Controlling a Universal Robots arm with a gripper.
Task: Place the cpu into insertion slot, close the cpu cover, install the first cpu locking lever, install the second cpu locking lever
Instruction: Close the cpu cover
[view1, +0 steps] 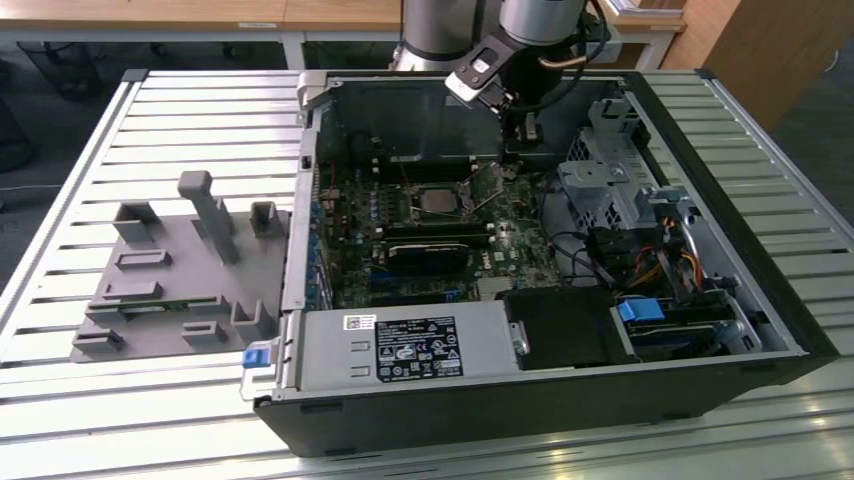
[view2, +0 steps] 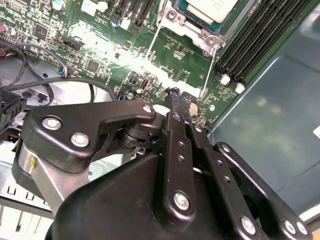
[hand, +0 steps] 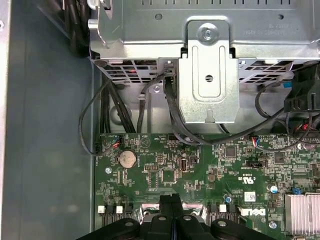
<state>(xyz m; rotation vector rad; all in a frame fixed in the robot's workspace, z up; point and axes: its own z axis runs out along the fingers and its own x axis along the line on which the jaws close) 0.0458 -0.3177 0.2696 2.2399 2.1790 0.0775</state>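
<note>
Chip: the cpu (view2: 212, 6) sits in the insertion slot (view1: 441, 200) on the green circuit board (view2: 165, 55), its pale metal top showing at the picture's edge in the second wrist view.
Cover: the cpu cover (view2: 192, 27), a shiny frame, appears to lie flat around the chip, but the view cuts it off, so this is a judgement.
Levers: two thin wire locking levers (view2: 150, 47) slant away from the slot and look unlatched.
End effector: the end effector (view2: 176, 97) hangs over the board just beside the slot, fingers together with nothing visible between them.
Handling, chip: probably light, stiff and fragile on its underside, so best held by opposite edges.
Handling, cover and levers: thin, springy, smooth metal that is likely slippery. A push near each lever's free end would give the most leverage.
Surface: the board is crowded with small parts, with long black memory slots (view2: 255, 35) close by.
Room: the computer case (view1: 747, 200) lies open on a slatted table (view1: 200, 110), and its walls and the drive cage (hand: 207, 75) hem in the approach.
</note>
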